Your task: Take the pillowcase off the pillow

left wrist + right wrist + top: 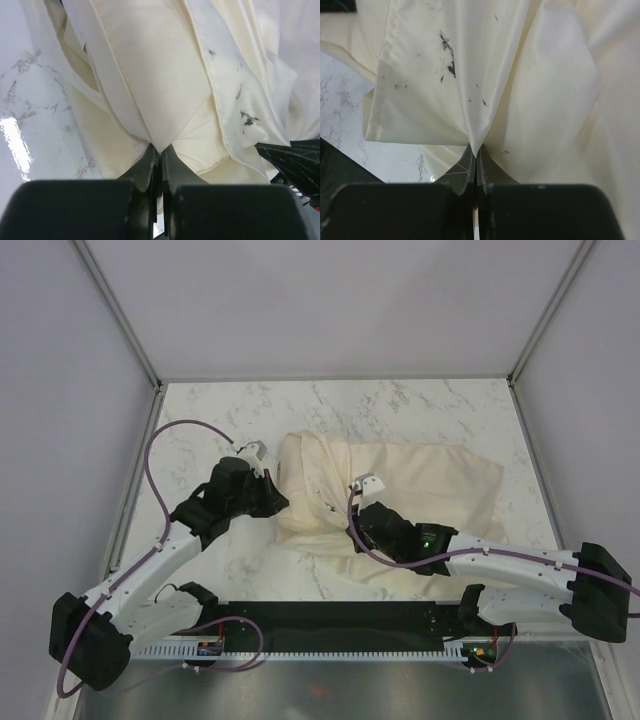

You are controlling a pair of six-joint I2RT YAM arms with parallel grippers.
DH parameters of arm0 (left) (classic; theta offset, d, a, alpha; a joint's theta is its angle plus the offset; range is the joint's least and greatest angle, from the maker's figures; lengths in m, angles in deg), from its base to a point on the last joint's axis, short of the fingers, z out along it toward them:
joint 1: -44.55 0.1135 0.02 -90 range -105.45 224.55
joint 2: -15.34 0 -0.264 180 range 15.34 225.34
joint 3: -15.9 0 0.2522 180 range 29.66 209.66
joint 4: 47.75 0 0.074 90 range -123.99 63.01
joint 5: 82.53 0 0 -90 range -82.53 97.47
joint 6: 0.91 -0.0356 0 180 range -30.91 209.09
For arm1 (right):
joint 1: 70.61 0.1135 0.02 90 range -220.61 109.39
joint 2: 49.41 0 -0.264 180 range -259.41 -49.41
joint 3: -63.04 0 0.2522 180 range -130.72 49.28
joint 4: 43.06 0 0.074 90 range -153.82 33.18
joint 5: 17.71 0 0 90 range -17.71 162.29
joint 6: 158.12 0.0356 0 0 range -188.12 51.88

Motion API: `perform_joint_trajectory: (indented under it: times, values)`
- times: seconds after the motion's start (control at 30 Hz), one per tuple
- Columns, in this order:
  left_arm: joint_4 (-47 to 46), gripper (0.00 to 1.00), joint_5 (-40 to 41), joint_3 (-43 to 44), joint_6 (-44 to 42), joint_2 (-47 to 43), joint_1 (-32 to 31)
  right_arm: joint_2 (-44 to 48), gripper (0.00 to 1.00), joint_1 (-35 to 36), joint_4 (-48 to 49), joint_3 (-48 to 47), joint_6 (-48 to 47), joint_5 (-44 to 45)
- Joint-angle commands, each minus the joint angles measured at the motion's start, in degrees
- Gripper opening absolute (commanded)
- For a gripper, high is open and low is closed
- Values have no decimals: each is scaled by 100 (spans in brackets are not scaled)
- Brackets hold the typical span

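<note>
The pillowcase (312, 478) is thin pale cream fabric with small dark marks, stretching flat to the right on the marble table. The pillow (445, 482) is the thicker cream mass at the left; I cannot tell how much of it is covered. My left gripper (281, 504) is shut on a fold of the pillowcase (150, 75) at its left edge, the cloth pinched at the fingertips (160, 150). My right gripper (354, 528) is shut on the pillowcase (435, 90) at the bundle's front side, the cloth pulled into a peak at the jaws (476, 150).
The white marble table (200, 420) is walled by pale panels at left, right and back. A black rail (340, 625) runs along the near edge between the arm bases. The right gripper's dark body shows in the left wrist view (295, 160).
</note>
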Motion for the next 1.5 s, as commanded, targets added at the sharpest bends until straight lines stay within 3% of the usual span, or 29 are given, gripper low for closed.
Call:
perform_joint_trajectory:
  times: [0.0,0.47,0.57,0.6,0.7,0.9,1.1,1.47]
  values:
    - [-266,2,116,580,-87,-5,318,457,0,107,-576,301,386,151]
    - [104,2,-376,1468,-528,181,855,748,3,125,-910,865,765,353]
    - [121,2,-578,1556,-449,145,855,756,41,125,-902,742,625,388]
    - [139,2,-622,1608,-431,145,864,748,67,134,-902,707,581,397]
    - [323,2,-632,1915,-273,145,864,677,85,125,-902,566,379,371]
    - [482,2,-534,2793,-97,233,864,799,88,125,-945,461,212,370]
    - [658,2,-737,3611,-957,742,873,1169,89,125,-1235,215,36,564]
    - [-247,2,-1018,3262,-1872,762,890,1468,90,125,-1297,-136,-69,1326]
